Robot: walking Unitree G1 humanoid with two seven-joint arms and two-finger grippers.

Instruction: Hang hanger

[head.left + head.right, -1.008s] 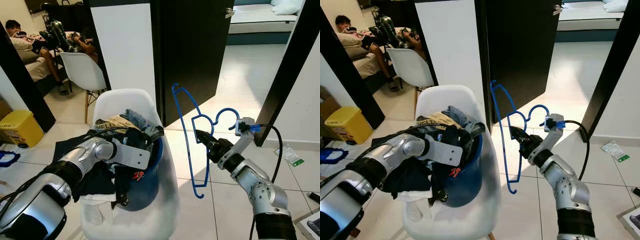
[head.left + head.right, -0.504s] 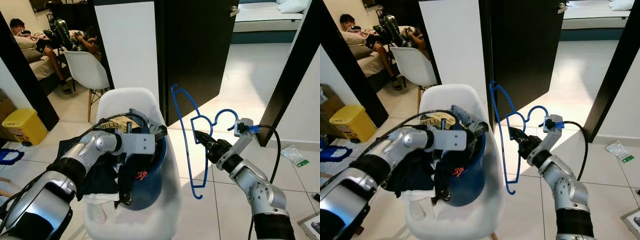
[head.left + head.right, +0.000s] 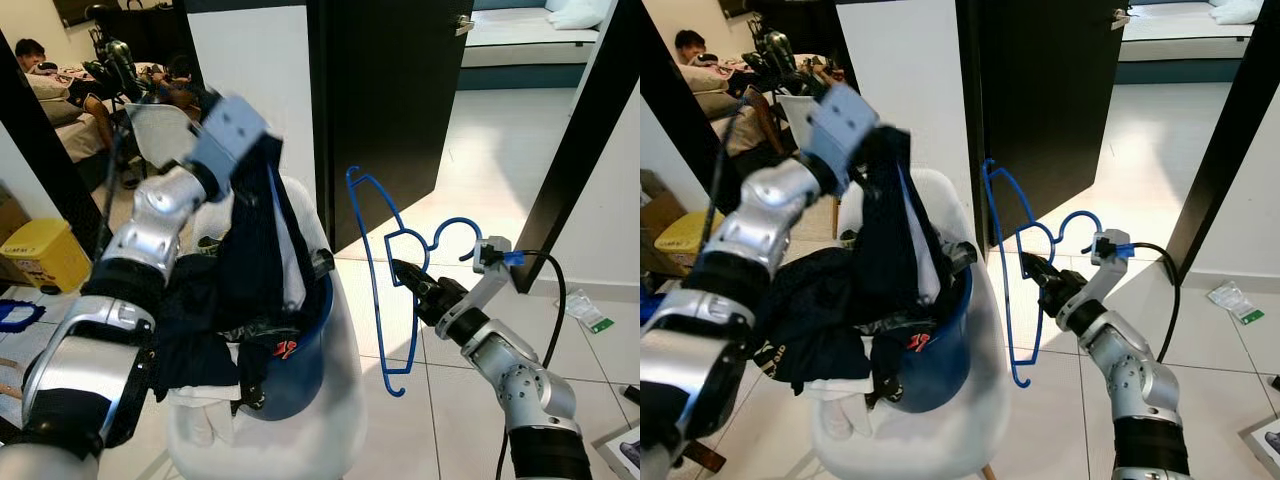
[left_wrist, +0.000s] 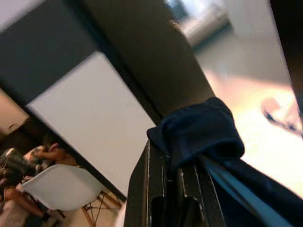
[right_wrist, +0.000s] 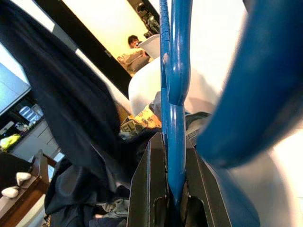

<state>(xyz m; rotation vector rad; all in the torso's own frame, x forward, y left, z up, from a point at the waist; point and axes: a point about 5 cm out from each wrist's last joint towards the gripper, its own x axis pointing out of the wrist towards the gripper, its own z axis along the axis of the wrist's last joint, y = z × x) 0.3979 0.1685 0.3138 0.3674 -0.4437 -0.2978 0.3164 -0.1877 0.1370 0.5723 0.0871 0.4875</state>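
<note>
The right gripper (image 3: 399,270) is clamped on a blue plastic hanger (image 3: 372,262), its two black fingers (image 5: 156,179) pressed to either side of the hanger's thin bar, as the right wrist view shows plainly. The hanger stands roughly upright in the air to the right of the white chair (image 3: 310,420), its hook curling toward the right arm and its long frame running from well above the gripper down to a small upturned end near the floor tiles. The left gripper (image 3: 878,140) is raised high over the chair, and its fingers are closed on a fold of a dark navy garment (image 3: 250,270); the left wrist view shows the cloth bunched over the fingertips (image 4: 161,189). The garment hangs down from that grip in a long drape into the heap of clothes (image 3: 200,330) piled on the chair seat, where a blue round basket (image 3: 300,350) stands upright with the laundry heaped in it and over its rim. Behind the chair stands a white wall panel (image 3: 255,90) and, to its right, a dark open door (image 3: 390,100) with a bright tiled floor (image 3: 480,160) beyond it. Far left, a second white chair (image 3: 810,112) and a seated person (image 3: 40,75) are in another room, and a yellow bin (image 3: 35,255) sits on the floor at the left edge.
</note>
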